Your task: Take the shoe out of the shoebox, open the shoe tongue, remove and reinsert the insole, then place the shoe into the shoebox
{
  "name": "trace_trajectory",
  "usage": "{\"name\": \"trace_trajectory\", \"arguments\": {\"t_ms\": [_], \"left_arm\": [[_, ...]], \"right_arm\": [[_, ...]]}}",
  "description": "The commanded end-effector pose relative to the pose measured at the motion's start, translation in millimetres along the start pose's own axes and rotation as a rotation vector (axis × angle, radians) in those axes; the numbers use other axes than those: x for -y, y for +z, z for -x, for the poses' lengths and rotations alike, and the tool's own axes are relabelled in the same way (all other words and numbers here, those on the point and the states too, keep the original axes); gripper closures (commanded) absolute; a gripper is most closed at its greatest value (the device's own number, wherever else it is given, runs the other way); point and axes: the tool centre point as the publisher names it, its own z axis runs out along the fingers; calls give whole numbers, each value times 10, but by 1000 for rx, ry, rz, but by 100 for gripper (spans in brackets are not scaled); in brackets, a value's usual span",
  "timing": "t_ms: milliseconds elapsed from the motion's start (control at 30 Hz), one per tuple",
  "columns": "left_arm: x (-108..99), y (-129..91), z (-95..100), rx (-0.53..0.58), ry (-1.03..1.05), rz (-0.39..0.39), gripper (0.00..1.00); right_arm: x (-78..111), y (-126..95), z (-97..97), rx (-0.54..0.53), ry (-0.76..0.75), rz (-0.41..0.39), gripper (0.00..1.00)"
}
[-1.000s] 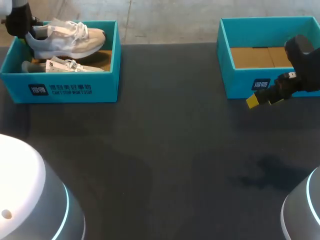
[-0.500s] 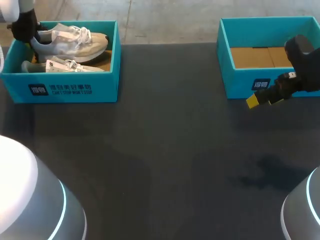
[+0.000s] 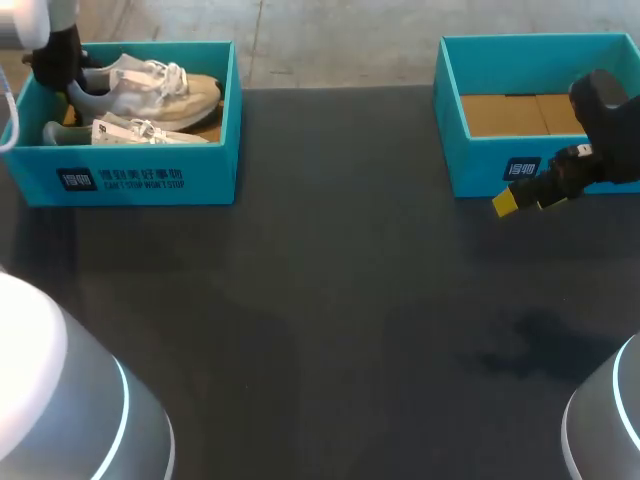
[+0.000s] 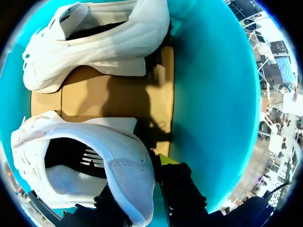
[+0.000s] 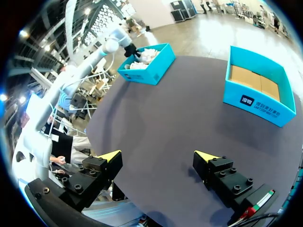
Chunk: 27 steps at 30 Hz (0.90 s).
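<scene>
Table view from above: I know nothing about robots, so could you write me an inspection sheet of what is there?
Surface: dark table.
Job's things: left shoebox holds the far shoe and the near shoe, both white; right shoebox holds no shoe.
Clutter: nothing seen.
Pincers: left pincer is inside the left shoebox, shut on the far shoe's heel; right pincer is open, over the table in front of the right shoebox.
Cables: nothing seen on the table.
Surroundings: grey floor, a large hall with people and equipment.

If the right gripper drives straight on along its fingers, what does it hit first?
Most likely the bare table top; the right gripper, open, points down at it, though depth is unclear.
</scene>
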Motion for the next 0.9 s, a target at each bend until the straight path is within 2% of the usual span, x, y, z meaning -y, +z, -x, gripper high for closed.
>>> {"name": "trace_trajectory", "arguments": {"t_ms": [33, 400, 433, 467, 500, 567, 733, 900], "left_arm": [[-100, 47, 0, 1, -3, -25, 100], [-77, 139, 5, -2, -7, -36, 100], [-69, 134, -1, -2, -7, -36, 87], [-60, 121, -10, -1, -7, -35, 67], [-55, 109, -15, 1, -6, -34, 56], [-51, 96, -19, 6, -8, -29, 46], [-45, 84, -18, 9, -9, -36, 44], [-25, 11, -39, 27, -2, -50, 35]], "right_arm": [[-23, 15, 4, 0, 1, -4, 0], [-23, 15, 4, 0, 1, -4, 0], [-23, 15, 4, 0, 1, -4, 0], [-23, 15, 4, 0, 1, -4, 0], [-23, 15, 4, 0, 1, -4, 0], [-23, 15, 4, 0, 1, -4, 0], [-23, 15, 4, 0, 1, -4, 0], [-23, 15, 4, 0, 1, -4, 0]]}}
